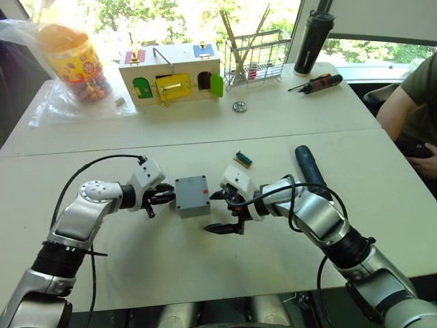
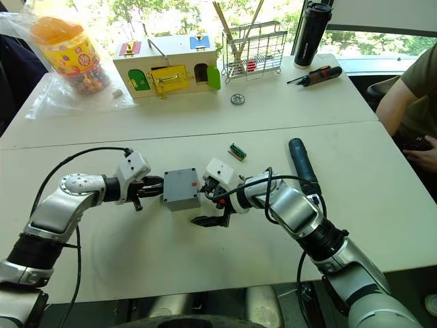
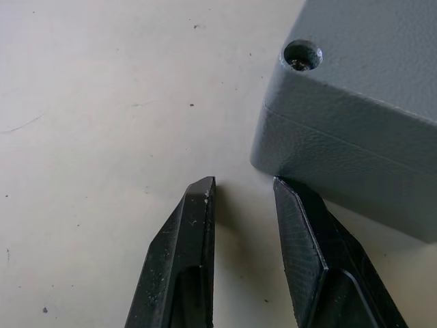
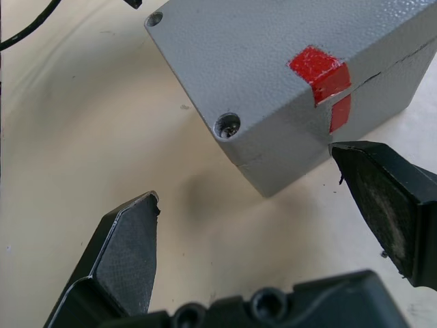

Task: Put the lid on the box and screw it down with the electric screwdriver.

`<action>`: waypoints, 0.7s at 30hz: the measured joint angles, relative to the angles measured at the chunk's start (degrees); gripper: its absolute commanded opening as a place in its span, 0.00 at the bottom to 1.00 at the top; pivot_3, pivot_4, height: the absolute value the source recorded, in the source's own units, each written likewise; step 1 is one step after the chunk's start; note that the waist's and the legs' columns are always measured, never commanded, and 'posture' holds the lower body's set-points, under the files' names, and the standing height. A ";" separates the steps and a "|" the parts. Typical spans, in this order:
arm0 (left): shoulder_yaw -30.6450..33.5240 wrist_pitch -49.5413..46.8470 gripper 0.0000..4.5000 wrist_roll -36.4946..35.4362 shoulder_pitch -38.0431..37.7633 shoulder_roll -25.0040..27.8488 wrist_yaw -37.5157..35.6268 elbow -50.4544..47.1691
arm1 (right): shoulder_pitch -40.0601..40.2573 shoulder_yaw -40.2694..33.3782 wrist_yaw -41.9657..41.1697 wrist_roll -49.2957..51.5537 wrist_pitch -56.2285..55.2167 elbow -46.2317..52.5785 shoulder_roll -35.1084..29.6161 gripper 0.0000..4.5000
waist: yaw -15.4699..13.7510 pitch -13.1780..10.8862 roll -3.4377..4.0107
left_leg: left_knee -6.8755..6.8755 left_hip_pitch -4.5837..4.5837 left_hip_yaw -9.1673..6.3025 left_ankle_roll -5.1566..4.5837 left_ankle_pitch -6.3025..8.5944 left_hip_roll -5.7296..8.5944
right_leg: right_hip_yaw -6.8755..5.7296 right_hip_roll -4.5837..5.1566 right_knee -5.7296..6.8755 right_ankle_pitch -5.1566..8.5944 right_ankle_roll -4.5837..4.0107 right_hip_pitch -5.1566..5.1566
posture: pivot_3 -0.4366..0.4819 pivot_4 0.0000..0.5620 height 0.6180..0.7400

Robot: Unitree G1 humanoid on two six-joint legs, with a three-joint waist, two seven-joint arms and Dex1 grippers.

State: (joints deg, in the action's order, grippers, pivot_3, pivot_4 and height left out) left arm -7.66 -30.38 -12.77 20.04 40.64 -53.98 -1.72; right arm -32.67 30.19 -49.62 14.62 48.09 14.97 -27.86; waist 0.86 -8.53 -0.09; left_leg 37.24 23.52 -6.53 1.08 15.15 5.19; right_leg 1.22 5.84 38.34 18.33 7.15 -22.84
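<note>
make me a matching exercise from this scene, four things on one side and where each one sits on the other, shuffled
Things:
1. box
2. electric screwdriver
3. black-and-orange screwdriver
4. sweets jar

Places:
A. far table, on a clear plastic bag at the robot's far left
B. near table, between the two grippers, lid already on it
C. far table, just in front of the black bottle
D. near table, beside the right forearm

Pairs: 1-B, 2-D, 3-C, 4-A

Silver arms, black cables, black claws
</note>
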 measured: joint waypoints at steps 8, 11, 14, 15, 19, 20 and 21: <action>-0.14 2.07 0.29 0.91 2.37 -0.84 -0.51 2.41 | -0.15 0.05 0.95 -1.60 0.18 1.28 -0.72 1.00 | 0.02 0.00 0.00 | 0.00 0.00 0.00 0.00 0.00 0.01 | 0.00 0.00 0.00 0.00 0.00 0.00 | 0.48 0.27 1.00; -0.04 1.92 0.29 0.69 2.55 1.52 -2.50 2.19 | -0.85 -3.05 0.12 -0.55 1.45 3.09 -3.67 1.00 | 0.08 -0.02 -0.04 | 0.00 0.01 0.01 0.00 0.00 0.01 | 0.00 0.00 0.00 0.00 0.00 -0.01 | 0.48 0.27 1.00; 2.88 -0.85 0.29 -2.08 3.02 5.21 -5.38 0.88 | -3.46 -13.21 -0.45 3.22 4.15 3.33 -6.71 1.00 | 0.09 -0.02 -0.04 | -0.01 0.01 0.00 0.00 0.00 0.00 | 0.00 0.00 0.00 0.00 0.00 0.00 | 0.48 0.27 1.00; 4.50 -3.22 0.29 -4.34 4.04 5.79 -6.42 -0.14 | -4.96 -17.49 -0.53 5.01 4.44 2.05 -7.06 1.00 | -0.05 -0.04 -0.06 | -0.01 0.01 -0.03 0.00 0.00 -0.01 | -0.02 -0.01 -0.01 0.00 0.00 0.00 | 0.48 0.27 1.00; 7.54 -7.76 0.29 -9.57 8.50 6.31 -7.86 -5.94 | -8.46 -24.10 0.93 5.84 1.68 -4.35 -6.92 1.00 | -0.07 -0.02 -0.10 | -0.01 -0.03 -0.05 -0.01 0.00 0.00 | -0.02 0.01 -0.10 0.00 0.00 0.13 | 0.48 0.27 1.00; 7.32 -8.18 0.29 -9.58 9.19 6.12 -7.34 -6.68 | -8.60 -23.89 1.82 4.63 -0.50 -7.64 -6.44 1.00 | 0.07 -0.02 -0.10 | -0.01 -0.04 -0.03 -0.01 0.00 0.00 | -0.01 0.01 -0.10 0.00 0.00 0.14 | 0.48 0.27 1.00; 6.88 -8.41 0.29 -9.48 9.92 5.46 -6.60 -7.26 | -8.66 -23.70 3.04 3.12 -2.59 -11.54 -5.67 1.00 | 0.15 -0.02 -0.11 | -0.01 -0.04 0.01 0.00 0.00 0.00 | -0.01 0.01 -0.09 0.00 0.00 0.12 | 0.48 0.27 1.00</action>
State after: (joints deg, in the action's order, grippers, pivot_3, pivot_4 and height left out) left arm -0.78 -38.79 -22.25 29.96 46.10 -60.58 -8.98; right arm -41.33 6.49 -46.58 17.74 45.49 3.43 -33.53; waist 1.01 -8.55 -0.20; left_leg 37.23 23.48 -6.52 1.07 15.15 5.19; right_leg 1.21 5.84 38.26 18.33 7.15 -22.72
